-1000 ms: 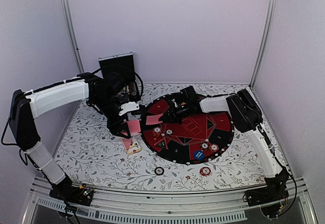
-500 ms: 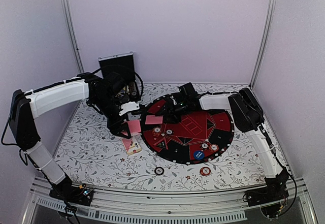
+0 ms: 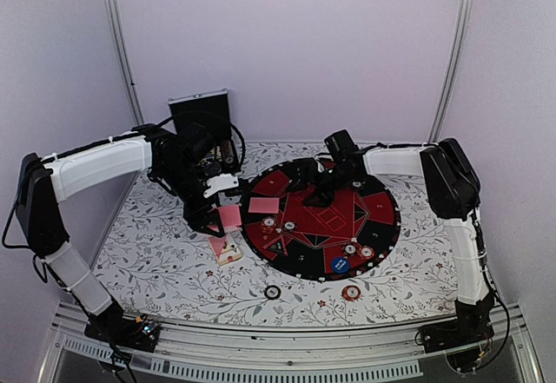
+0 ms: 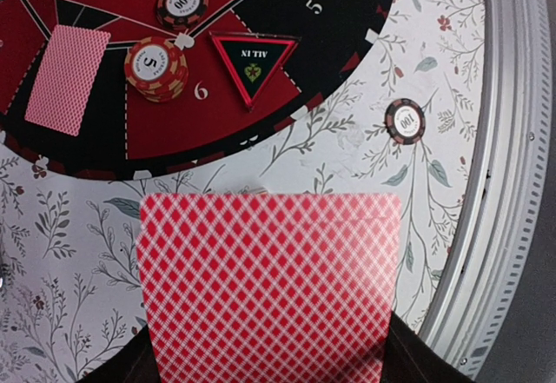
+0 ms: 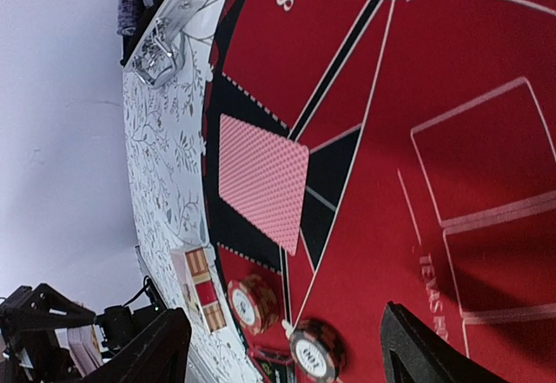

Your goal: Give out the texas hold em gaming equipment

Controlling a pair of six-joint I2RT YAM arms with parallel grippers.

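Overhead, the left gripper (image 3: 211, 223) was holding a pink-backed card (image 4: 269, 287) just off the mat's (image 3: 382, 214) left edge, while the right gripper (image 3: 314, 194) hung wide and empty over the mat's far-left part, beside a flat card (image 3: 263, 205) lying on it. Gripped by one end, the held card could slip or fall short onto the deck (image 3: 226, 249) just left of the mat, or knock the chips (image 3: 269, 223) beside the flat card. The right arm (image 3: 395, 161) over the mat partly blocked the way; loose chips (image 3: 273, 293) lay off its near edge, a case (image 3: 200, 114) beyond its far-left.
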